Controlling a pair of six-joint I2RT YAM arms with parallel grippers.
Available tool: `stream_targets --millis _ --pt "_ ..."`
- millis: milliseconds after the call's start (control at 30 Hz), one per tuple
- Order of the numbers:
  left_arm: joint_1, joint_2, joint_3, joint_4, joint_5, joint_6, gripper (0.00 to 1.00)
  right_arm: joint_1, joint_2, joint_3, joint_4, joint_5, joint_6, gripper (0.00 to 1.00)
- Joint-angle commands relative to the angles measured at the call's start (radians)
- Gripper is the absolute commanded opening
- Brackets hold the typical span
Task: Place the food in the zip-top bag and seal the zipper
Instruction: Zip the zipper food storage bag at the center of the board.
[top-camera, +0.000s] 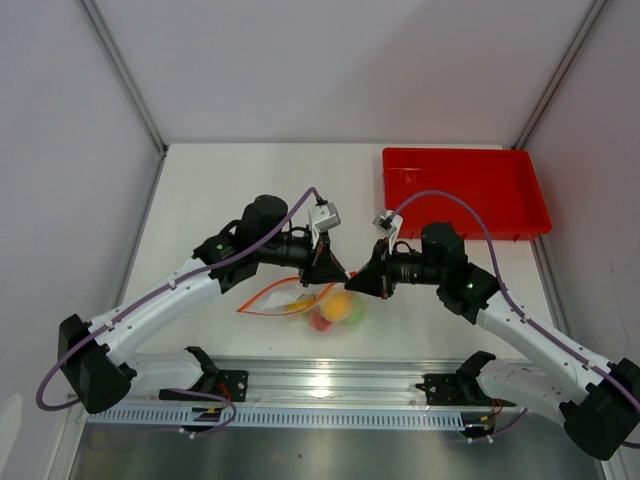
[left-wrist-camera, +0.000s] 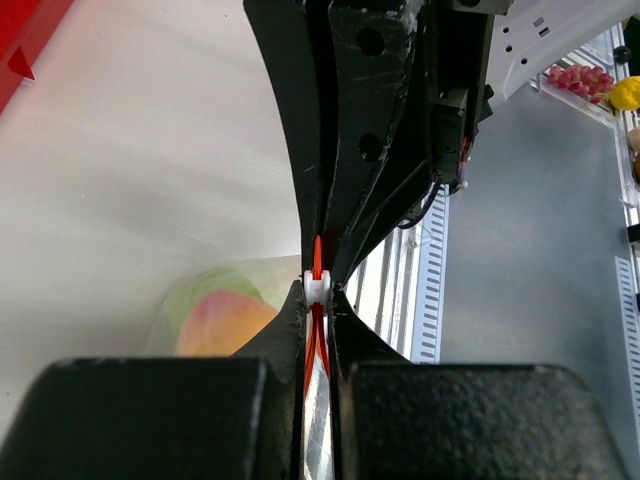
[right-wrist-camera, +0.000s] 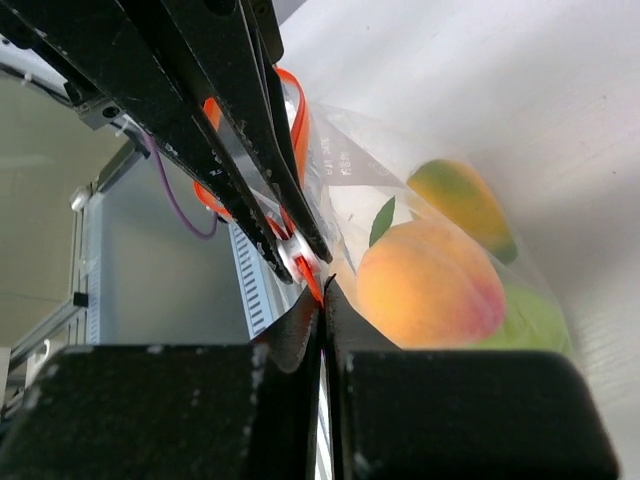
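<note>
Left claw (left-wrist-camera: 318, 296): matte black pads (left-wrist-camera: 150, 420), grainy surface, pressed together on the zipper (left-wrist-camera: 317, 255). That thin orange-red plastic strip runs edge-on between them. Small white slider (left-wrist-camera: 316, 288) sits right at my fingertips.

Right claw (right-wrist-camera: 322, 297): same grainy black pads, also closed, tips nipping the same strip just beside the slider. Both claws meet nose to nose, tapered fingers nearly touching.

Bag (right-wrist-camera: 345, 160): clear floppy film, wrinkled and glossy, some print on it. Its mouth edge is held up by the strip and its belly sits on the tabletop (top-camera: 220, 190) between my two arms, near the front edge.

Through the film:
- Peach (right-wrist-camera: 425, 280): round, orange-yellow with a pink blush, green leaf beside it.
- Mango (right-wrist-camera: 462, 200): oblong, yellow-green, just beyond the peach.
- Apple (right-wrist-camera: 530, 318): round, green, at the low side.

These fruits sit packed against each other. Can't make out a fourth fruit in the wrist views; the top view gives only a blurry cluster of yellow, red and green.

Tabletop is flat, white, matte. Red plastic tray (top-camera: 465, 190), rectangular with a raised rim, sits at the far right, well apart from the bag. Ribbed aluminium rail (top-camera: 330, 385) runs along the near edge.
</note>
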Motion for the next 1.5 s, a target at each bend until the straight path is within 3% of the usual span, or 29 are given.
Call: stream_targets --millis 0,300,667,900,933,967,1067,1133,1467 --pt "0.009 -0.032 -0.011 -0.049 -0.036 -0.023 0.00 -0.016 -0.059 -0.030 0.154 0.040 0.061 0.00" --pt "0.015 -0.046 -0.002 -0.078 -0.056 -0.052 0.01 -0.022 -0.102 -0.081 0.164 0.083 0.054 0.00" --pt "0.016 -0.067 -0.018 -0.082 -0.054 -0.054 0.00 -0.023 -0.110 -0.044 0.121 0.015 0.001 0.00" --pt "0.016 -0.082 -0.031 -0.038 -0.054 -0.086 0.01 -0.022 -0.058 0.078 -0.114 0.055 -0.120 0.01" --pt "0.016 -0.085 -0.048 -0.026 -0.057 -0.090 0.01 -0.022 -0.041 0.095 -0.138 0.046 -0.148 0.04" --pt "0.016 -0.089 -0.051 -0.003 -0.057 -0.100 0.01 -0.020 -0.003 0.126 -0.183 0.016 -0.162 0.15" --pt "0.015 -0.090 -0.065 0.017 -0.054 -0.103 0.00 -0.001 0.042 0.175 -0.246 -0.014 -0.209 0.34" --pt "0.015 -0.083 -0.058 0.010 -0.051 -0.095 0.01 0.029 0.065 0.192 -0.263 0.001 -0.234 0.40" --pt "0.015 -0.112 -0.067 0.003 -0.044 -0.083 0.01 0.064 0.154 0.311 -0.358 0.047 -0.314 0.42"
